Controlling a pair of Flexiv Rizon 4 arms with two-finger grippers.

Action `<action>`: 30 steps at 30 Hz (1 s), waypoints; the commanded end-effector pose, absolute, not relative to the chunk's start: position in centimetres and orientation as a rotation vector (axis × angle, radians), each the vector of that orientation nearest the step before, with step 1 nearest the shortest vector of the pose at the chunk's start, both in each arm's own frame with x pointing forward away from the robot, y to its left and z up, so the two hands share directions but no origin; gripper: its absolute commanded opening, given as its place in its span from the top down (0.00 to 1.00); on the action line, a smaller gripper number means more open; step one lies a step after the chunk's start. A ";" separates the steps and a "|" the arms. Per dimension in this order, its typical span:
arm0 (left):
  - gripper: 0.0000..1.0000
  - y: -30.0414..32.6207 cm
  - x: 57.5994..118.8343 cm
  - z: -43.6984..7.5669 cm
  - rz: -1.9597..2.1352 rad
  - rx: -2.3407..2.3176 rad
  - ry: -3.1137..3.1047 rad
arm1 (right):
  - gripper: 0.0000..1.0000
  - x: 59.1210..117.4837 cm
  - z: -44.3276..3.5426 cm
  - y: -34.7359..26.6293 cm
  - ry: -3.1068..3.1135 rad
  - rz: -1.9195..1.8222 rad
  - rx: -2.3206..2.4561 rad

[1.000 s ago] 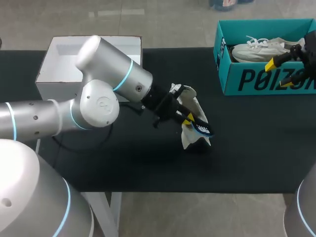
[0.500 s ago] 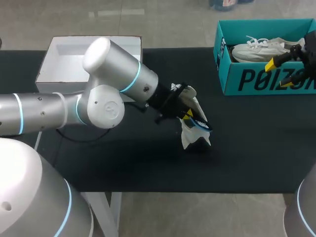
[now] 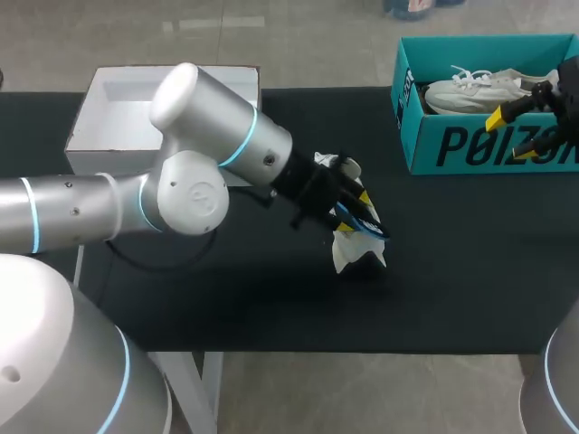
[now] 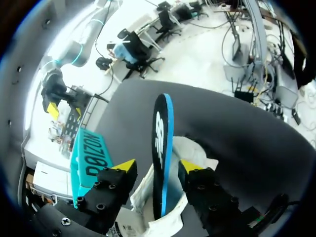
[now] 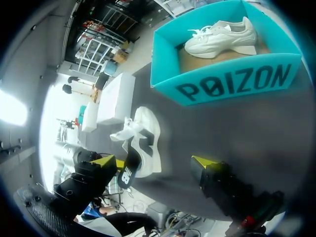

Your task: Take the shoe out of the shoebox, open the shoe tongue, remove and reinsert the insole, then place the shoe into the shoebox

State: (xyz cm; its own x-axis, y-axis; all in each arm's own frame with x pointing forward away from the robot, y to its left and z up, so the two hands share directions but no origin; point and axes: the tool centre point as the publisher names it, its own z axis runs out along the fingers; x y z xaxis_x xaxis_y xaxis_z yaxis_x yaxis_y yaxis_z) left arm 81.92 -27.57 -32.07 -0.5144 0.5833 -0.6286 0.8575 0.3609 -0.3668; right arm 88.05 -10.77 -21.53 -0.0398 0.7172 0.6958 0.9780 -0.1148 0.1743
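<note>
Atop table (image 3: 226,298) sit two shoes (image 5: 148,131) (image 5: 222,37), one insole (image 4: 162,143); left end effector's (image 4: 158,167) hold unclear, right end effector (image 5: 157,161) gaping empty.

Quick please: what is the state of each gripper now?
Left gripper: open; the insole stands between the jaws, not clamped.
Right gripper: open, empty.

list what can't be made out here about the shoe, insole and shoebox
- Insole: in the left wrist view its lower end is hidden inside the shoe, so how deep it sits is unclear.
- Shoe, head view: mostly covered by the left gripper; its tongue cannot be seen.
- Shoebox: its right end is cut off by the head view's edge and partly covered by the right gripper.
</note>
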 end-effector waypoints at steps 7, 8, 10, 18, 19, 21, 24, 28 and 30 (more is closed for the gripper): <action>1.00 -27.8 82.3 -33.0 -0.892 1.283 2.225 | 0.00 88.0 -21.5 -10.8 -1.788 -0.947 -1.870; 1.00 -27.8 82.4 -33.2 -0.887 1.284 2.225 | 0.00 88.0 -21.5 -10.8 -1.788 -0.947 -1.870; 1.00 -27.7 82.8 -33.5 -0.859 1.293 2.225 | 0.00 88.0 -21.5 -10.8 -1.788 -0.947 -1.870; 1.00 -26.9 84.7 -35.1 -0.752 1.320 2.212 | 0.00 88.0 -21.5 -10.8 -1.788 -0.947 -1.870; 1.00 -26.7 85.0 -35.3 -0.719 1.321 2.210 | 0.00 88.0 -21.5 -10.8 -1.788 -0.947 -1.870; 1.00 -26.5 85.7 -35.7 -0.699 1.316 2.218 | 0.00 88.0 -21.5 -10.8 -1.788 -0.947 -1.870; 1.00 -26.1 86.9 -36.0 -0.673 1.273 2.235 | 0.00 88.0 -21.5 -10.8 -1.788 -0.947 -1.870; 0.97 -25.7 87.4 -35.7 -0.658 1.245 2.248 | 0.00 88.0 -21.5 -10.8 -1.788 -0.947 -1.870; 0.31 -25.7 86.8 -35.0 -0.691 1.231 2.247 | 0.00 88.0 -21.5 -10.8 -1.788 -0.947 -1.870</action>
State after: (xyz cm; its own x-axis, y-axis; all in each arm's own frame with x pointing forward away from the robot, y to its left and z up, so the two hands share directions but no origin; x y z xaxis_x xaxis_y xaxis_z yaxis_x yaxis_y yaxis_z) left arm 87.39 -25.85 -35.52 -0.4775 0.6212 -0.6214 0.8618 0.4691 -0.1932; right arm 88.04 -10.79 -21.51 -0.0396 0.7174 0.6955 0.9780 -0.1149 0.1741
